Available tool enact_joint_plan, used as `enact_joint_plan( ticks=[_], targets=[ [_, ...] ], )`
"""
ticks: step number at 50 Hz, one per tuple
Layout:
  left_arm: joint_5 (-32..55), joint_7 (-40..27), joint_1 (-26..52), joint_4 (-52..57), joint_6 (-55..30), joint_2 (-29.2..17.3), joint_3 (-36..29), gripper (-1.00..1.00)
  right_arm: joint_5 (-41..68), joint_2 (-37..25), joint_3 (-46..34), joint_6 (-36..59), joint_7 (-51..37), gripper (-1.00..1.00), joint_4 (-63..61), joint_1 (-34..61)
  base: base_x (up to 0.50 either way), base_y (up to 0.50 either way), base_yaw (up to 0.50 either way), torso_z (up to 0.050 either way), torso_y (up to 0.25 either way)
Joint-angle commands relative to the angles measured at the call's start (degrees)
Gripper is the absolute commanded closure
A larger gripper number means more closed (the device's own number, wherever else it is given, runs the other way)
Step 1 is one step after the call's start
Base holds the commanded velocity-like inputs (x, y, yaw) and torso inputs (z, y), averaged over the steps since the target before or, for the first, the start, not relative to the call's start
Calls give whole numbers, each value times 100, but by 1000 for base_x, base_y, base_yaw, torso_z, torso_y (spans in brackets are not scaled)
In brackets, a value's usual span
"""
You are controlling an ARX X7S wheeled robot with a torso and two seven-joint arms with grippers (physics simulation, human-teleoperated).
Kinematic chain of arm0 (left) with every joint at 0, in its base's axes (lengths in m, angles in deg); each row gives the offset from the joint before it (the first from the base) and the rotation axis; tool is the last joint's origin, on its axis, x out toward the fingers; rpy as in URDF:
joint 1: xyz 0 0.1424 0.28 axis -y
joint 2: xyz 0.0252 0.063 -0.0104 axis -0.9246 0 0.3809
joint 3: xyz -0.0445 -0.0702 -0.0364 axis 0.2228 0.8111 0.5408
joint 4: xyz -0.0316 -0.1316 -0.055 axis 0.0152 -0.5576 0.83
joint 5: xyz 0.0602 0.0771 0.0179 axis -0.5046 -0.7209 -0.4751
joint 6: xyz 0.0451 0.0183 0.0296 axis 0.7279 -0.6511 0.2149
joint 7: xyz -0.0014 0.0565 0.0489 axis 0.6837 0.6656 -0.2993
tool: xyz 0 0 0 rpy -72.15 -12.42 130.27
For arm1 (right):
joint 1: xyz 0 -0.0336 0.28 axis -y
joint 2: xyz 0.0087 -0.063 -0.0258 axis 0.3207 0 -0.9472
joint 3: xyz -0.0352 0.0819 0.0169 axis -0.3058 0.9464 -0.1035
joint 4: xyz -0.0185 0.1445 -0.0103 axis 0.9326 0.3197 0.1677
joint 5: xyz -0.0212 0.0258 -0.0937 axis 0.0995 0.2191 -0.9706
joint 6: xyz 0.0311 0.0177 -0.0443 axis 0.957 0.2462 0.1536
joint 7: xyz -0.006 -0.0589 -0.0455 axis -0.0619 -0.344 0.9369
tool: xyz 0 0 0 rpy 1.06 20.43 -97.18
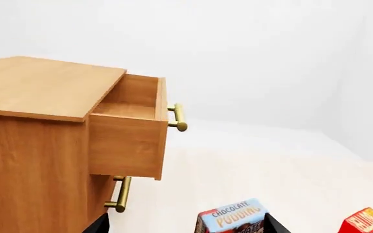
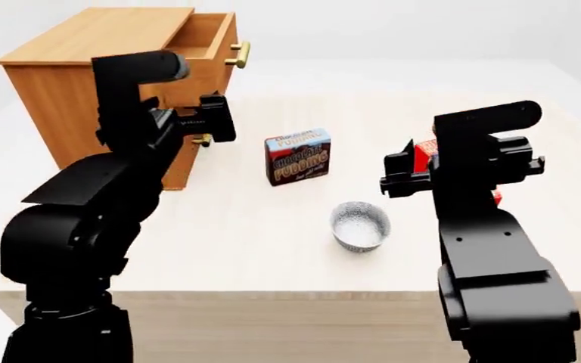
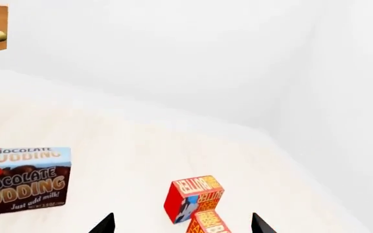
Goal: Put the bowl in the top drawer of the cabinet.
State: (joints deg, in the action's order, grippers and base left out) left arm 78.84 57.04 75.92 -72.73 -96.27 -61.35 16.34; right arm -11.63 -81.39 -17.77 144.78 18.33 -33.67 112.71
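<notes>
The speckled white bowl [image 2: 359,225] sits upright on the table near the front, between my two arms, and shows only in the head view. The wooden cabinet [image 2: 79,83] stands at the back left with its top drawer [image 1: 128,131] pulled out and its inside bare. My left gripper [image 1: 186,228] is open and holds nothing; it hovers in front of the cabinet [image 1: 31,160], below the drawer's brass handle [image 1: 178,118]. Up and to the right of the bowl, my right gripper [image 3: 182,225] is open with nothing in it.
A chocolate pudding box [image 2: 298,156] stands upright mid-table behind the bowl. Two red butter boxes [image 3: 196,204] lie to the right, just beyond my right gripper [image 2: 396,172]. The lower drawer is shut, and its handle [image 1: 120,194] sticks out.
</notes>
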Motion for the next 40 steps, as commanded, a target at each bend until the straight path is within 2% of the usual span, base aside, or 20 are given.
enact_joint_plan(
  ticks=[1, 7, 28, 40],
  targets=[
    [174, -204, 1293, -344, -733, 76, 41, -100, 19, -135, -29, 452, 153, -100, -87, 629, 395, 0, 0, 50, 0],
    [123, -450, 1794, -759, -988, 142, 77, -100, 88, -151, 40, 351, 190, -100, -92, 566, 495, 0, 0, 49, 0],
    [46, -605, 2788, -1883, -1374, 124, -142, -100, 148, -228, -35, 98, 186, -100, 7, 346, 500, 0, 0, 0, 0],
    [25, -576, 3008, -2559, -1310, 135, -231, -100, 204, -286, 4, -15, 201, -100, -2, 218, 500, 0, 0, 0, 1]
  ],
)
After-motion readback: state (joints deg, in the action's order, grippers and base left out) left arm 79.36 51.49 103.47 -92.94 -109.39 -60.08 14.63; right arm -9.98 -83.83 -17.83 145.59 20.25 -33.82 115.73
